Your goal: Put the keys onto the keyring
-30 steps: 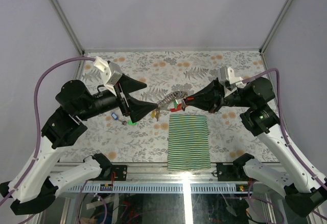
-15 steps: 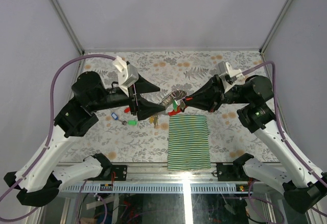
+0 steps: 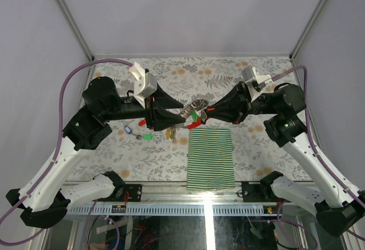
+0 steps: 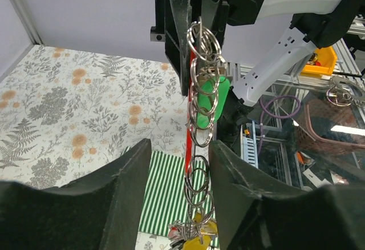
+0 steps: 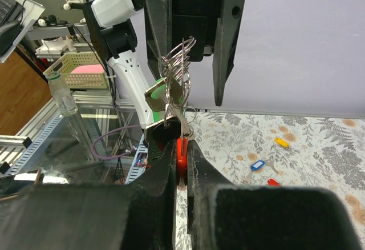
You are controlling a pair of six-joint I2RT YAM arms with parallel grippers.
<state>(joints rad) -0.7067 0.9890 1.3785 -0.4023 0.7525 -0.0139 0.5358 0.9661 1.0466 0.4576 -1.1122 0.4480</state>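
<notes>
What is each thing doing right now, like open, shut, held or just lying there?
Grey metal ring-chain keyring with red clip: held up in the air.
Left pincer: open, fingers either side of the chain.
Right pincer: shut on the red clip.
Blue-tagged small metal key: lying loose.
Red-tagged small metal key: lying loose.
Green-and-white striped cloth: lying flat.

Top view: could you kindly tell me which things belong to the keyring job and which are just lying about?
Job in hand:
keyring, held above the table
blue-tagged key, red-tagged key and green-tagged key, loose on the table

Just lying about:
green-and-white striped cloth
</notes>
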